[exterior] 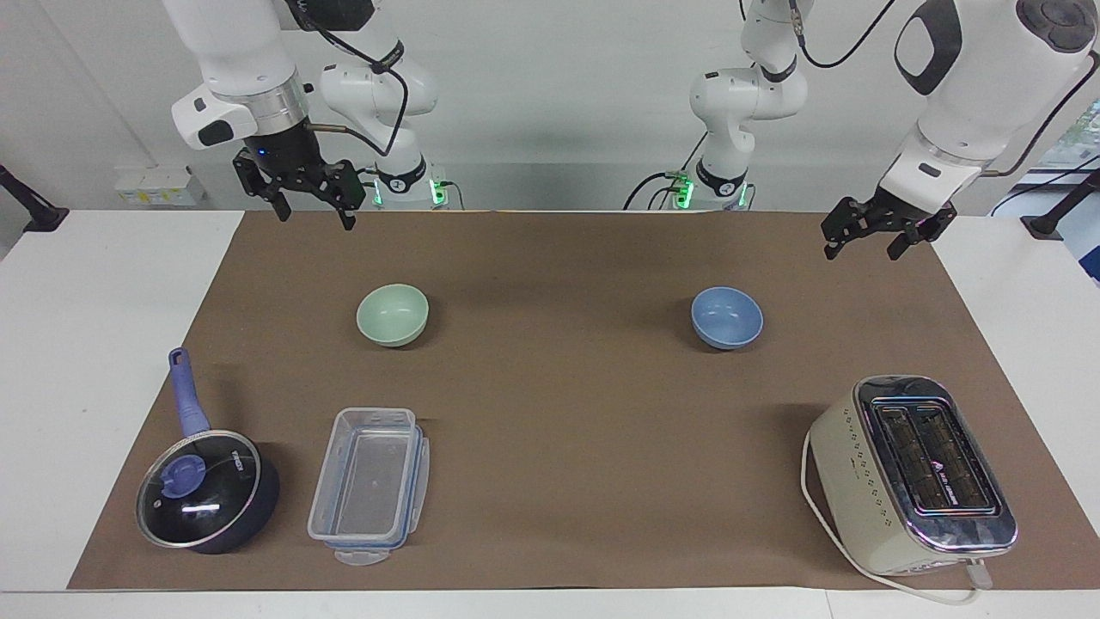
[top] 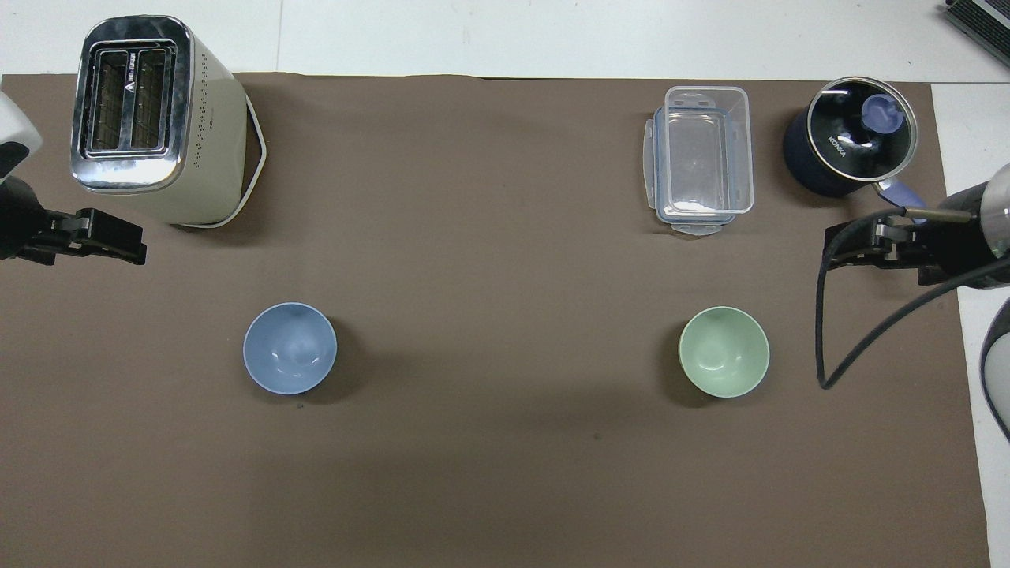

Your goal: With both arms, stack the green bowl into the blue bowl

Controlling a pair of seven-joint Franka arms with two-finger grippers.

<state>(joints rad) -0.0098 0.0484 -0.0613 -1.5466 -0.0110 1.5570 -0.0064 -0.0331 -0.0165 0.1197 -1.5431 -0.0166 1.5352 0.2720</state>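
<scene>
The pale green bowl point(exterior: 392, 315) stands upright and empty on the brown mat toward the right arm's end; it also shows in the overhead view point(top: 723, 351). The periwinkle-blue bowl point(exterior: 726, 317) stands upright and empty toward the left arm's end, about level with the green one, and also shows in the overhead view point(top: 289, 347). My right gripper point(exterior: 314, 213) is open and empty, raised over the mat at its own end point(top: 830, 249). My left gripper point(exterior: 864, 248) is open and empty, raised over the mat's edge at its own end point(top: 139, 244). Neither gripper touches a bowl.
A cream toaster point(exterior: 915, 473) stands farther from the robots than the blue bowl. A clear plastic container point(exterior: 369, 486) and a dark lidded saucepan with a blue handle point(exterior: 206, 490) stand farther from the robots than the green bowl. The brown mat point(exterior: 559, 413) covers the white table.
</scene>
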